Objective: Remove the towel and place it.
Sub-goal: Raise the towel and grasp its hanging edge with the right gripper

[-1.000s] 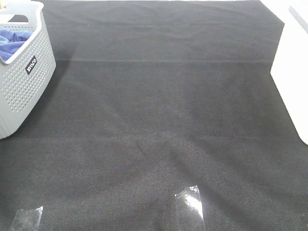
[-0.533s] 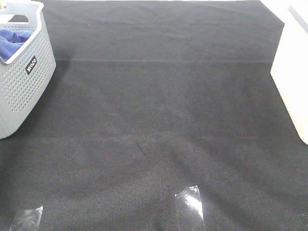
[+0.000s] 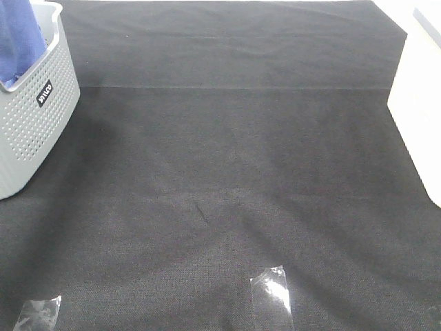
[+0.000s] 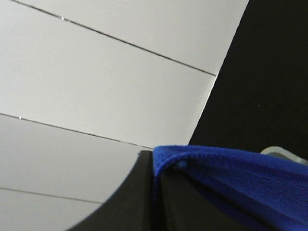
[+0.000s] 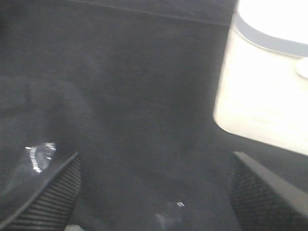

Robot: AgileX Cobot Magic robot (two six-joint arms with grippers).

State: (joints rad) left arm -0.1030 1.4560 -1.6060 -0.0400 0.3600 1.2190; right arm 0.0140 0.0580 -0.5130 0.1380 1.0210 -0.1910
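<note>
The blue towel (image 3: 17, 34) hangs up out of the grey perforated basket (image 3: 31, 131) at the far left of the table, and its upper part runs off the top of the exterior view. In the left wrist view my left gripper (image 4: 155, 161) is shut on an edge of the towel (image 4: 231, 168), pinched between the dark fingers. The left gripper itself lies outside the exterior view. My right gripper (image 5: 159, 192) is open over the black table cloth (image 5: 120, 96), with nothing between its ribbed fingers (image 5: 48, 197).
A white box (image 3: 420, 117) stands at the right edge of the black cloth (image 3: 227, 172), and it also shows in the right wrist view as the white box (image 5: 264, 96). Two strips of clear tape (image 3: 271, 293) lie near the front edge.
The towel lay bunched low in the basket a second ago; now it is drawn upward and hangs above the basket rim. Nothing else on the table moved.
</note>
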